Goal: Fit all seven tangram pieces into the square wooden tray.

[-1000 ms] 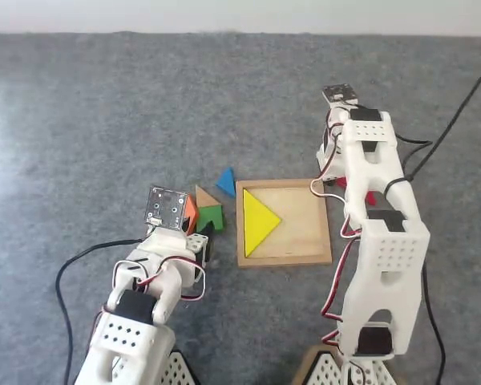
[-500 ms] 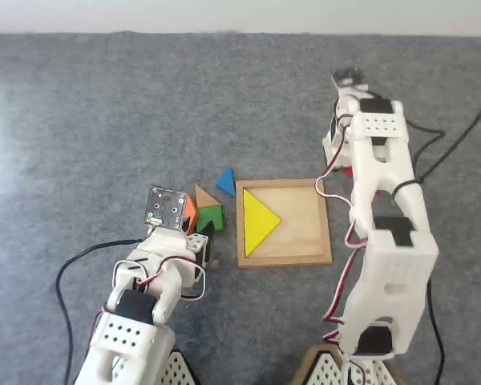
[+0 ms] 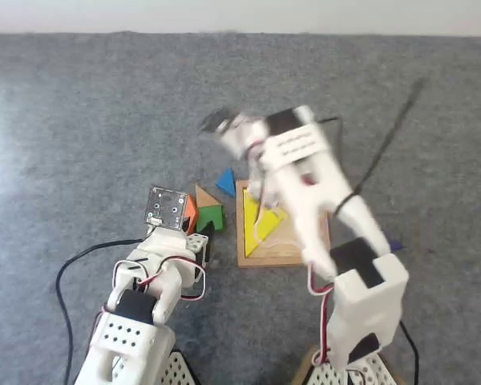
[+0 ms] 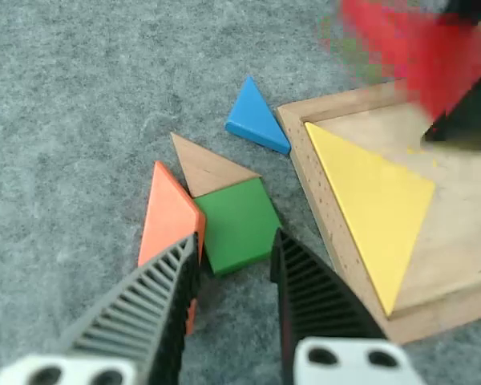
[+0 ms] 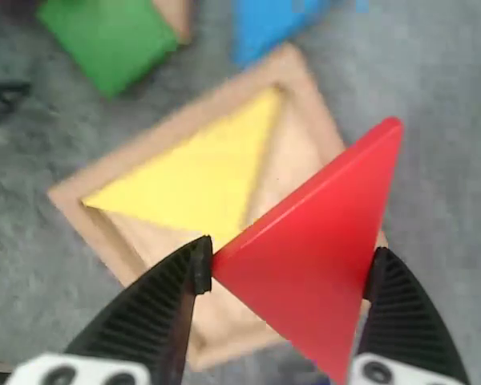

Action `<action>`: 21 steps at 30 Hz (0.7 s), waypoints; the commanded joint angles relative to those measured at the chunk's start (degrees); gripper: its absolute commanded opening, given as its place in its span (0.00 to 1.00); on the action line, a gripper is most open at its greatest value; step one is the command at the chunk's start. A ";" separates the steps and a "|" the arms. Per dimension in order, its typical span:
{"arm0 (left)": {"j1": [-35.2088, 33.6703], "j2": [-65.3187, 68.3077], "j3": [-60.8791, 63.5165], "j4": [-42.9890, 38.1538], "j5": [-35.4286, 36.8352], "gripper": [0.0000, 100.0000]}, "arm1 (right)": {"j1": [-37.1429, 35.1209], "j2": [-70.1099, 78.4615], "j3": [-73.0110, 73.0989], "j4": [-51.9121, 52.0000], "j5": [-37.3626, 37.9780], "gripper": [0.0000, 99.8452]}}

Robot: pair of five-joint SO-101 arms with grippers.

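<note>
While clamping the red triangle (image 5: 321,265) in the right pincer (image 5: 287,263), hovers over the wooden tray (image 5: 80,200) beside the yellow triangle (image 5: 200,192). Risks catching a corner on yellow or the rim, seating tilted. Holds left pincer (image 4: 232,245) narrowly parted by the green square (image 4: 236,220).

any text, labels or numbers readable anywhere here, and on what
None can be read.
The tray, yellow triangle, red triangle and green square are plain, with no print.
The small board on an arm's wrist in the high view has tiny marks, too small to read.
</note>
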 commanded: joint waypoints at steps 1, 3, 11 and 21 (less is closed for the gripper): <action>0.00 -0.79 -0.66 0.09 0.35 0.15 | -0.75 0.48 2.37 -6.99 1.49 0.25; 0.00 -0.79 -0.66 0.09 0.35 0.15 | 0.48 1.27 2.81 -7.25 1.76 0.25; 0.00 -0.79 -0.66 0.09 0.35 0.15 | 1.10 1.80 4.84 -4.44 14.24 0.25; 0.00 -0.79 -0.66 0.09 0.35 0.15 | 4.88 2.15 5.01 -4.18 22.33 0.25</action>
